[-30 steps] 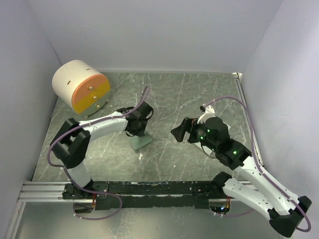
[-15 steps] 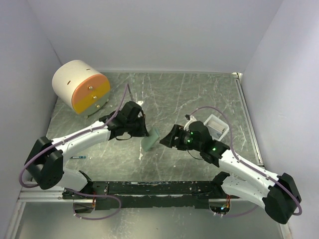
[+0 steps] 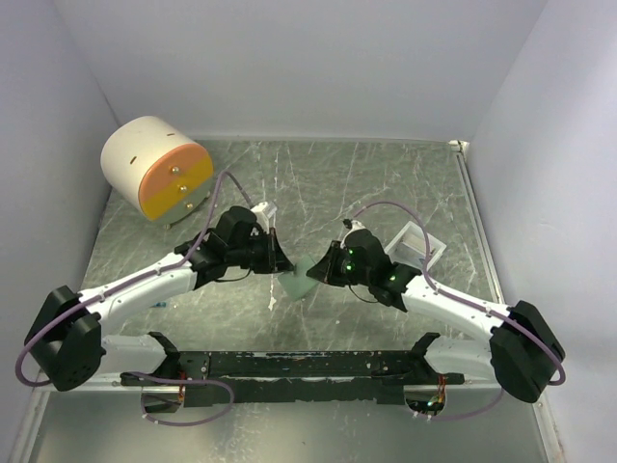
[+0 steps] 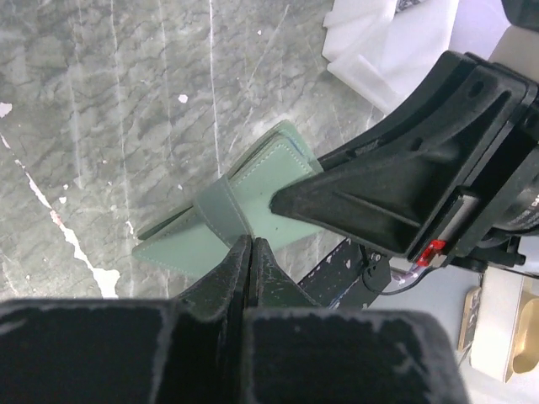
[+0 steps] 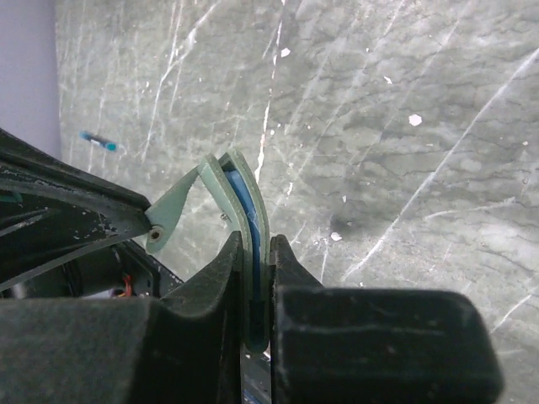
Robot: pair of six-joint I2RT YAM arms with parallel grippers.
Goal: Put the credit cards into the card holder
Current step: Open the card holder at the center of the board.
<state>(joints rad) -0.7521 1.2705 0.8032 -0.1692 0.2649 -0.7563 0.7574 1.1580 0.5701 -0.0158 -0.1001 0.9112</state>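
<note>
The sage-green card holder (image 3: 301, 276) hangs between both grippers near the table's middle. My left gripper (image 3: 281, 260) is shut on the holder's strap; in the left wrist view its closed tips (image 4: 250, 245) pinch the strap of the card holder (image 4: 263, 187). My right gripper (image 3: 324, 269) is shut on the folded body. In the right wrist view the card holder (image 5: 240, 195) stands edge-on in the right gripper (image 5: 255, 252), its blue lining showing, and its snap tab runs to the left fingers. The credit cards are out of view.
A round cream-and-orange drawer cabinet (image 3: 159, 170) stands at the back left. A small white tray (image 3: 420, 245) sits behind the right arm, also in the left wrist view as the tray (image 4: 379, 46). A tiny blue object (image 5: 102, 141) lies on the marble table (image 3: 328, 183). A black rail (image 3: 289, 365) lines the near edge.
The right gripper swung left to the card holder and closed on it. The left arm stretched right, carrying the holder by its strap off the table toward the middle.
</note>
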